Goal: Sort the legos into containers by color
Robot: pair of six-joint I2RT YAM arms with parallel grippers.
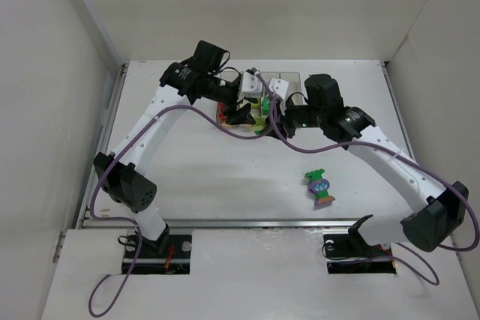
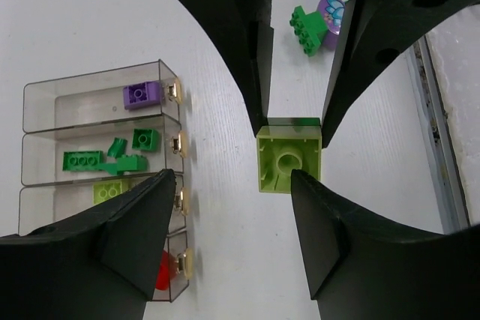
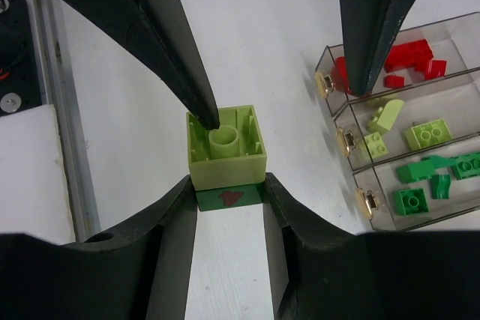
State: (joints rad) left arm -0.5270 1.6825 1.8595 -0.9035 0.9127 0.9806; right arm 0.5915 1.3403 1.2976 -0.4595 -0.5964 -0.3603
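Note:
My right gripper (image 3: pixel 229 194) is shut on a clump held above the table: a lime brick (image 3: pixel 225 148) stacked on a green brick (image 3: pixel 227 198) with a red mark. My left gripper (image 2: pixel 232 177) is open. One of its fingers touches the lime brick's (image 2: pixel 289 159) hollow underside, the other hangs near the bins. The row of clear bins (image 2: pixel 45 121) holds a purple brick (image 2: pixel 142 95), green bricks (image 2: pixel 112 157), lime bricks (image 2: pixel 109 191) and red bricks (image 3: pixel 409 58), each colour in its own bin. In the top view both grippers meet at the lime brick (image 1: pixel 262 121).
A green and purple clump (image 1: pixel 320 187) lies on the table to the right front, also in the left wrist view (image 2: pixel 319 20). White walls enclose the table on three sides. A metal rail (image 1: pixel 247 222) runs along the near edge.

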